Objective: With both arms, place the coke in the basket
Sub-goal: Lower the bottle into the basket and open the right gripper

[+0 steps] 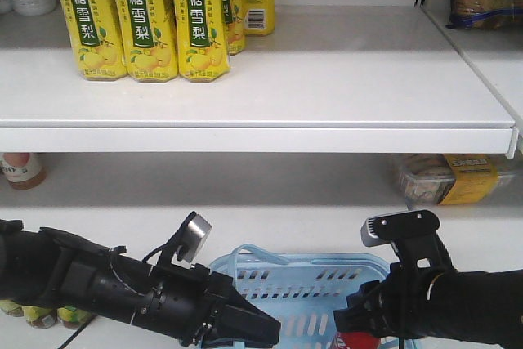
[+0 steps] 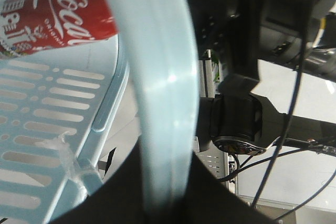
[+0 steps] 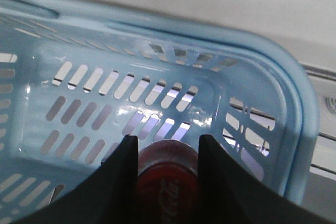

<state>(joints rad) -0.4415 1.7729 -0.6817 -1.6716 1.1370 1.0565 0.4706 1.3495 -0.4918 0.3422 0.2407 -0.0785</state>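
Your right gripper [image 3: 164, 156] is clamped on the coke [image 3: 167, 192] at the bottom centre of the right wrist view, jaws either side of the red can, hanging inside the basket [image 3: 294, 103] above its slotted floor; the release step is in hand. In the front view the left gripper [image 1: 245, 328] sits at the lower left against the basket's near rim; the left wrist view shows the pale blue handle [image 2: 163, 87] running down the frame into the gripper, so it is probably closed on it, though the jaws are blurred. Next, lower the coke until it rests, then open the right jaws; keep the handle steady.
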